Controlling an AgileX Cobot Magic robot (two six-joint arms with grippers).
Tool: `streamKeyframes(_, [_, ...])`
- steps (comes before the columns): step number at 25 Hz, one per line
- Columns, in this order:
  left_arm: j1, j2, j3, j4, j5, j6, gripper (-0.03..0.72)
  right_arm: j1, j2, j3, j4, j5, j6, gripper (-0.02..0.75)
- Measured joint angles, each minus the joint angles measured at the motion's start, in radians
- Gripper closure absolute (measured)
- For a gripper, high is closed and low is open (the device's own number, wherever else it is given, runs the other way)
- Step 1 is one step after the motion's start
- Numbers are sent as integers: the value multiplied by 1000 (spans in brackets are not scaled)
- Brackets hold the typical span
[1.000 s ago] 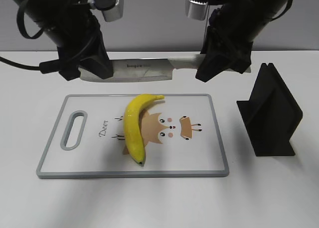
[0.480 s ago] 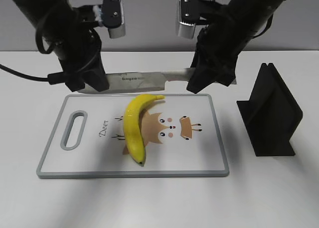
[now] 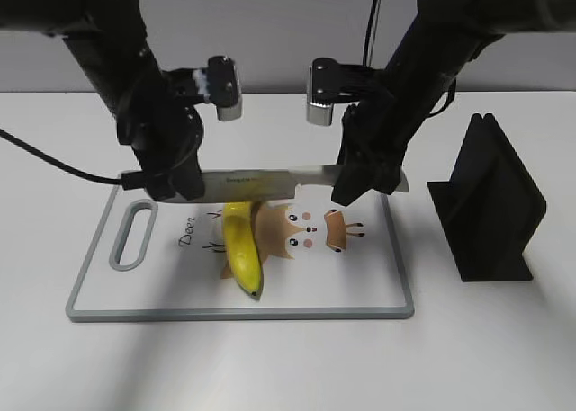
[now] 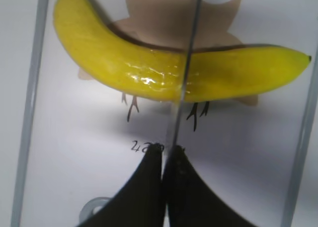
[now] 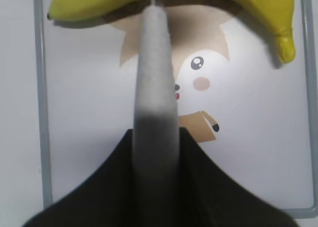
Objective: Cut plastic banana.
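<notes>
The plastic banana (image 3: 243, 249) lies on the white cutting board (image 3: 360, 285), bright yellow, dark tip toward the front. A kitchen knife (image 3: 265, 183) is held level across the banana's far half, blade at the left, pale handle at the right. My left gripper (image 3: 180, 184) is shut on the blade's tip end; the left wrist view shows the thin blade (image 4: 186, 78) crossing the banana (image 4: 124, 63). My right gripper (image 3: 360, 184) is shut on the grey handle (image 5: 155, 88), with the banana (image 5: 238, 3) beyond it. Whether the blade touches the banana I cannot tell.
A black knife stand (image 3: 490, 204) stands right of the board. The board has a grey rim, a handle slot (image 3: 132, 235) at its left end and a deer drawing (image 3: 306, 231) in the middle.
Both arms have come forward and down with the knife, from behind the board's far edge to over the banana's far half. The banana has not moved.
</notes>
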Motion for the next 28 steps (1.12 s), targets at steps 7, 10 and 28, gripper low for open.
streamKeyframes(7, [-1,89,-12,-24,-6,0,697,-1,71,-5,-16,-8,-3,561])
streamKeyframes(10, [-2,90,-13,-23,-6,0,697,-1,72,-6,-18,-8,-3,561])
streamKeyframes(28, [-6,-144,0,40,30,-16,684,28,-111,-6,-17,-1,30,560])
